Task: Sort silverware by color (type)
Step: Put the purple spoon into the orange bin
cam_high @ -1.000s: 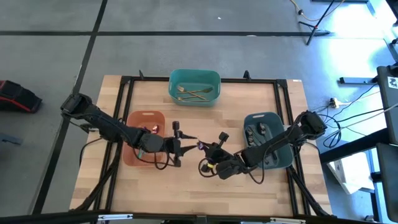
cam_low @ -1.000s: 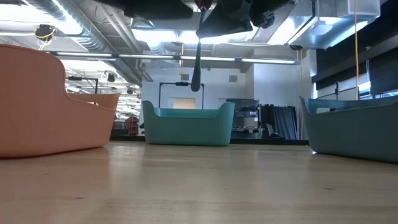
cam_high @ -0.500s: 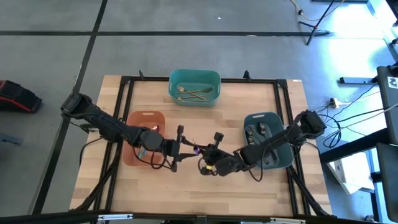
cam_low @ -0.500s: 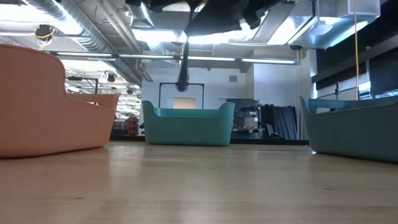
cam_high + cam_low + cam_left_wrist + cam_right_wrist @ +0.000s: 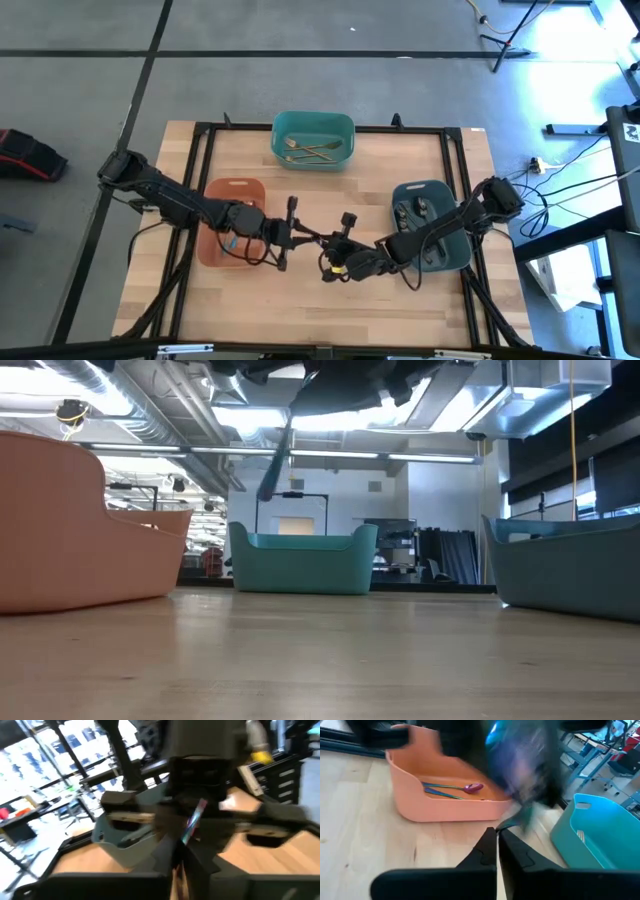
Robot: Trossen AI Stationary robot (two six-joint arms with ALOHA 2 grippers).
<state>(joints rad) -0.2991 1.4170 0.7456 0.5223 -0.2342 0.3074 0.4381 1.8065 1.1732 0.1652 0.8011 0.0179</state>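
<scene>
Above the table's middle my two grippers meet tip to tip. Between them is one iridescent purple-blue piece of silverware point(image 5: 318, 238), which in the low view hangs slanted point(image 5: 273, 468), well clear of the tabletop. My left gripper point(image 5: 305, 237) reaches in from the orange bin's side and is shut on the piece. My right gripper point(image 5: 333, 243) comes from the grey-blue bin's side and is also shut on it. The orange bin point(image 5: 445, 805) holds purple-blue pieces point(image 5: 455, 787), the teal bin point(image 5: 313, 125) gold ones, and the grey-blue bin point(image 5: 447, 205) dark ones. My left gripper pinches the iridescent piece's thin stem point(image 5: 187, 836) between its two fingers point(image 5: 200, 862), coming roughly level from the table's left. The piece hangs slanted below the fingers, clear of the table. My right gripper is shut on the same piece from the table's right; blur and my left gripper hide which part it has.
The orange bin point(image 5: 215, 195) lies under my left arm, the teal bin at the far middle, and the grey-blue bin under my right arm. Bare wood lies in front of and between the bins. A black frame point(image 5: 200, 130) rims the table.
My left gripper has stayed close to my right gripper, and its fingers have come together on the iridescent piece. The piece hung straight down a second ago. It now slants, with its lower end swung toward the orange bin.
</scene>
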